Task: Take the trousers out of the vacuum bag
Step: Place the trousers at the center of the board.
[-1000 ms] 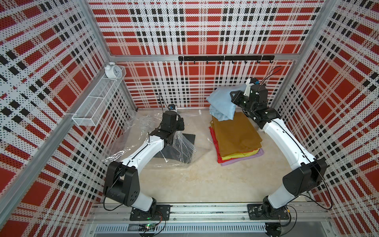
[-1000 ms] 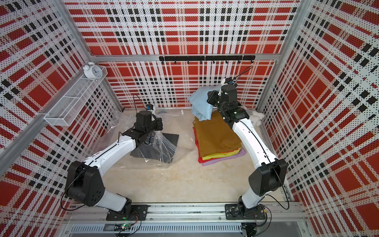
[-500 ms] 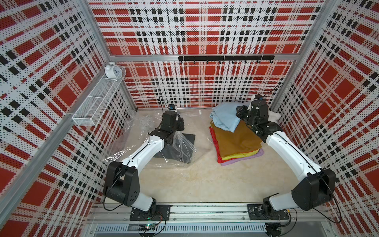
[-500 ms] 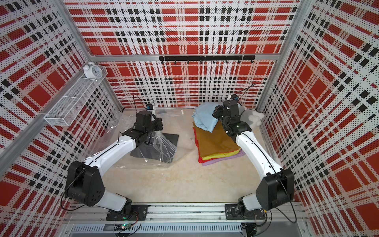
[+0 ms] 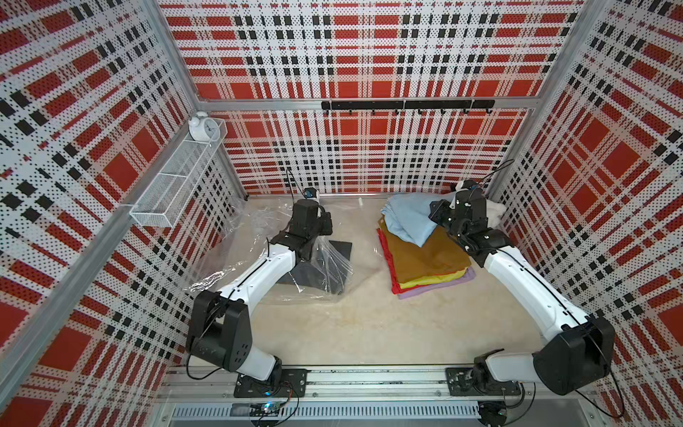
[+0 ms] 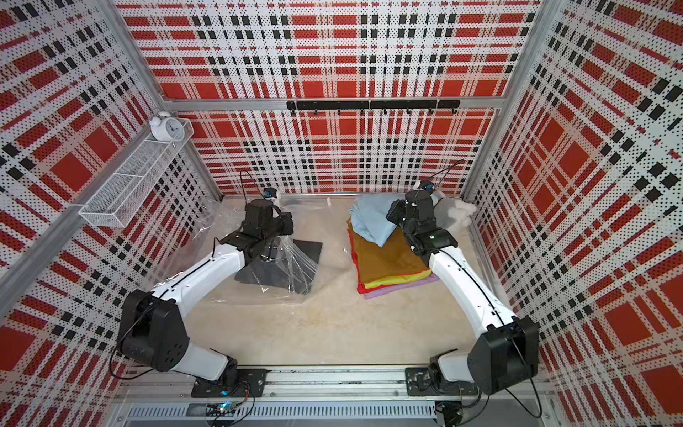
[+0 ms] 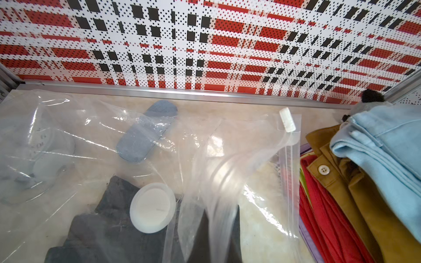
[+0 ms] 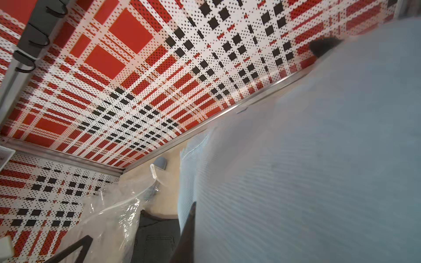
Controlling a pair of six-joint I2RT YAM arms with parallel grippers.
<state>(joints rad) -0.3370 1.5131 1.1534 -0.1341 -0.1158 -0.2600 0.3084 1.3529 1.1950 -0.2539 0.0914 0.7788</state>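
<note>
**Laying the fifth pair on the pile; one pair waits in the bag.**

My right claw (image 5: 435, 217) is clamped on the light blue trousers (image 5: 406, 214), lying across the far end of the mustard brown pair (image 5: 425, 255), yellow-green pair (image 6: 403, 279), red pair (image 7: 323, 216) and lilac pair (image 6: 388, 289) on the table (image 5: 369, 325). My left claw (image 7: 219, 241) is pinched together on the vacuum bag (image 5: 236, 236), tenting it over the dark grey denim trousers (image 5: 342, 248) inside, by the valve cap (image 7: 152, 208). Next, I judge: release the blue, reach through the bag's mouth for the denim. Count: six trousers, five out; one bag; one cap.
</note>
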